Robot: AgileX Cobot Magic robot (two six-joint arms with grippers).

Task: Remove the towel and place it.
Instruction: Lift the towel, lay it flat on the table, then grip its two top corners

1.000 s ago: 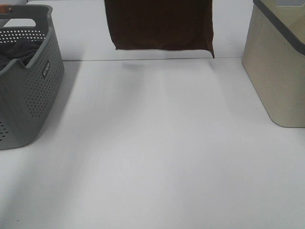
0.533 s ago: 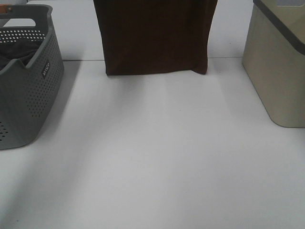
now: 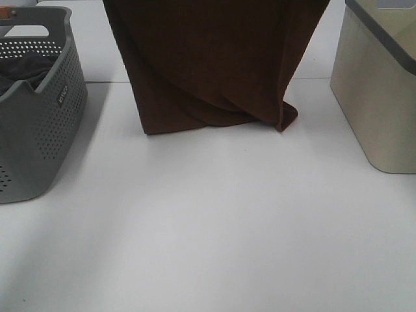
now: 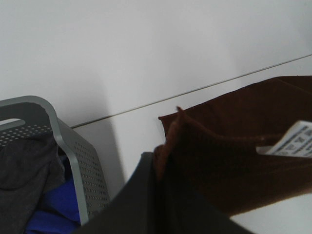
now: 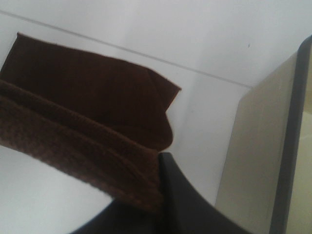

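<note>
The left fingers clench one top corner of the towel, and the right fingers seem clamped on the other. The towel hangs at upper centre, its lower edge crumpled on the white bench, between the grey basket at left and the beige bin at right.

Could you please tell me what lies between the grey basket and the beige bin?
Only the brown towel, hanging down with its lower edge crumpled on the white table, as the exterior high view shows.
</note>
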